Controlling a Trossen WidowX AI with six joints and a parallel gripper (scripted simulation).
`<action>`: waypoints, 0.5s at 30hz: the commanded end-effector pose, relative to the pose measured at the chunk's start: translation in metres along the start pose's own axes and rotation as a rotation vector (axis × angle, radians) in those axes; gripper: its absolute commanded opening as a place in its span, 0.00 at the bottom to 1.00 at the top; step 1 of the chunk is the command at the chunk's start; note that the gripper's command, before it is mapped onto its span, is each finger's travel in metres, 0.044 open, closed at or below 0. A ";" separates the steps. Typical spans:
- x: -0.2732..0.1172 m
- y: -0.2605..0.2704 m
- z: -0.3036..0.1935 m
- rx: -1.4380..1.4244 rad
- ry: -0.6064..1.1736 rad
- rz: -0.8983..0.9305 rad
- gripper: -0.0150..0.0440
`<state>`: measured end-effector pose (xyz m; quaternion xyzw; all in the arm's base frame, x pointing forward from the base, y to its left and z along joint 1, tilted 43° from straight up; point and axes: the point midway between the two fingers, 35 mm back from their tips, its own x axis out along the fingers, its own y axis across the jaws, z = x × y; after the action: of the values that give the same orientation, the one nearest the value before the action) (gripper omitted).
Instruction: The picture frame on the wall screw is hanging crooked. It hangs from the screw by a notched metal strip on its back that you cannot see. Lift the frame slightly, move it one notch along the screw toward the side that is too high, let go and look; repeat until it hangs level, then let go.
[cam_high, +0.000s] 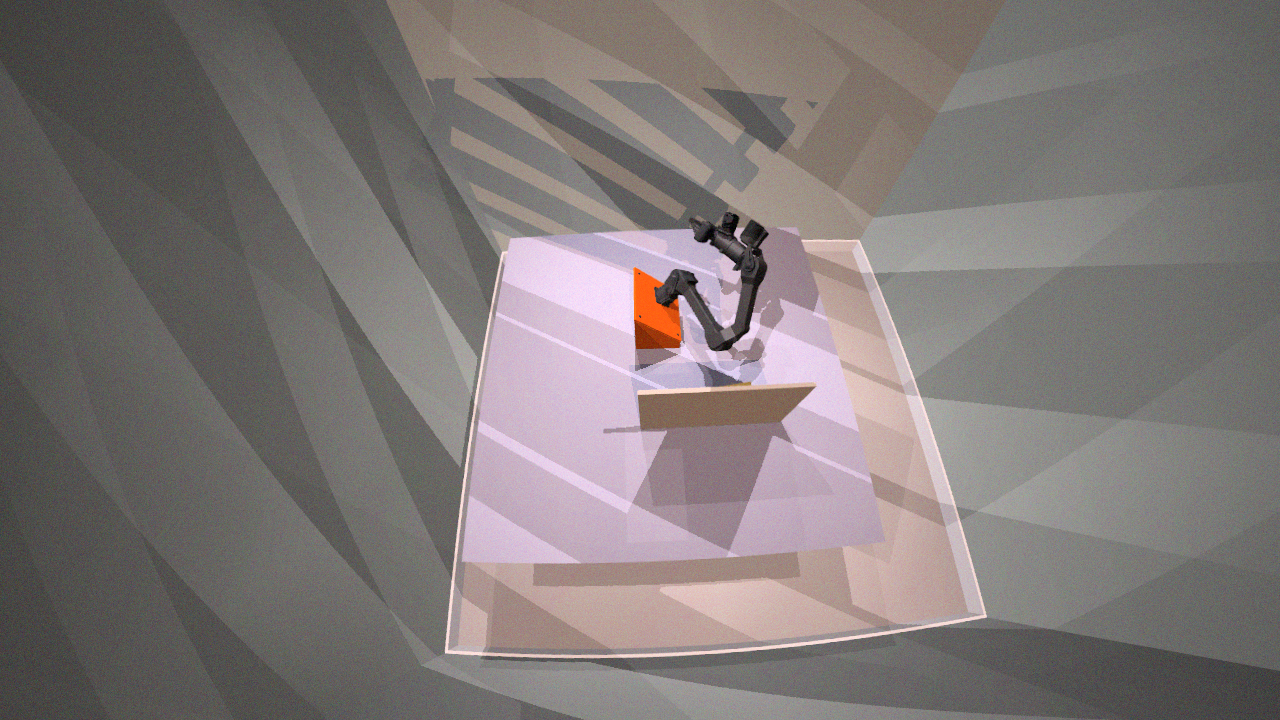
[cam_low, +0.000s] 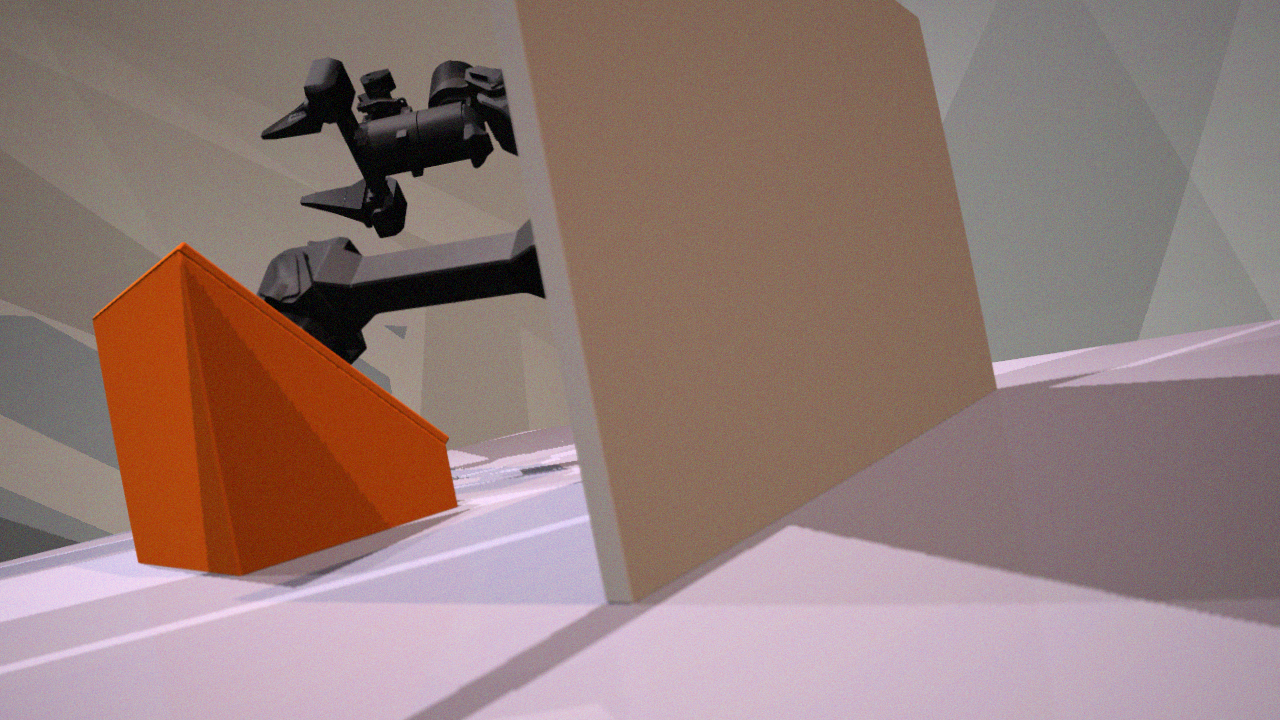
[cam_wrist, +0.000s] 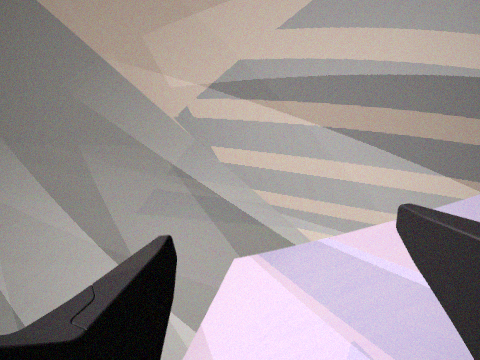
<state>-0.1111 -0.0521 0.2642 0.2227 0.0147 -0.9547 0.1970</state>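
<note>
Apparently, black two-fingered gripper (cam_high: 694, 221) (cam_low: 281, 169) (cam_wrist: 288, 232): stood wide open, empty, behind the tan rectangular board (cam_high: 707, 410) (cam_low: 760, 223).
Frame's level: was hidden; progress and remainder couldn't be judged.

Picture frame (cam_high: 745, 384): apparently only a thin yellow-ochre sliver showing, top view, just past the upper edge of the upright tan wall panel, on its arm-facing side. Face, outline and tilt hidden; level or crooked, cannot tell. Wall panel (cam_high: 716, 409) (cam_low: 760, 241): flat, plain-backed, pale-edged, standing on the desk (cam_high: 554, 465) (cam_low: 805, 653). Screw hidden from all three views.
</note>
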 end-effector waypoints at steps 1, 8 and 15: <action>0.001 0.001 0.000 0.004 0.000 0.007 0.89; 0.022 0.044 0.004 0.160 0.023 0.294 0.69; 0.022 0.103 -0.003 0.360 0.141 0.605 0.69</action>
<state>-0.1012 -0.1339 0.2614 0.2794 -0.1624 -0.8634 0.3875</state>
